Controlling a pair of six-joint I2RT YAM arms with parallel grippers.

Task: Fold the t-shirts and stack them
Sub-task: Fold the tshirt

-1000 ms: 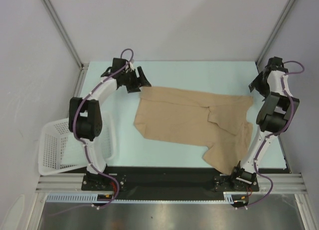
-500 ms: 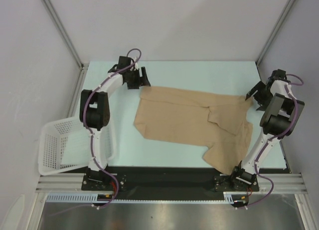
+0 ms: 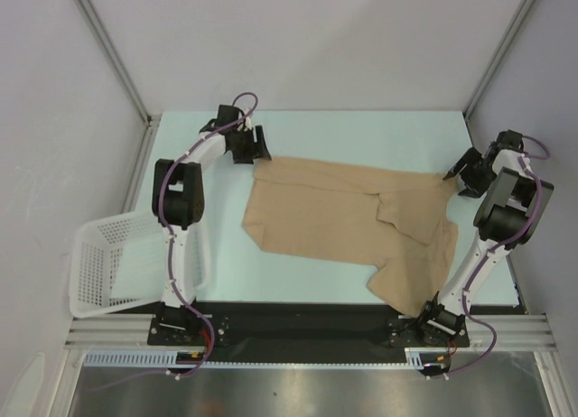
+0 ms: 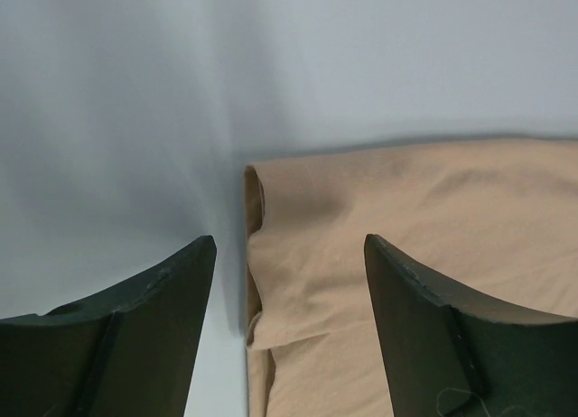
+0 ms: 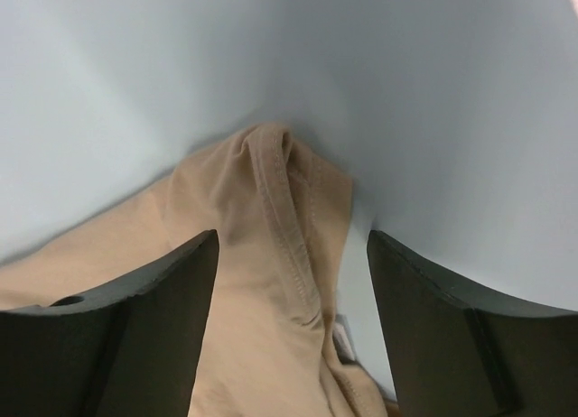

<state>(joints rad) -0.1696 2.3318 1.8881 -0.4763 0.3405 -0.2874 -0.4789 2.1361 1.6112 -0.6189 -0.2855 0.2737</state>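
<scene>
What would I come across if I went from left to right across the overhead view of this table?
white basket → left gripper → tan t-shirt → right gripper

1 t-shirt [image 3: 334, 214], 1 basket [image 3: 90, 274]

Robot lab cell, white panel walls [image 3: 316, 38], aluminium framing [image 3: 107, 47]

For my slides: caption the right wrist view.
Open right gripper poised over a hemmed corner of the tan t-shirt on the table.
</scene>
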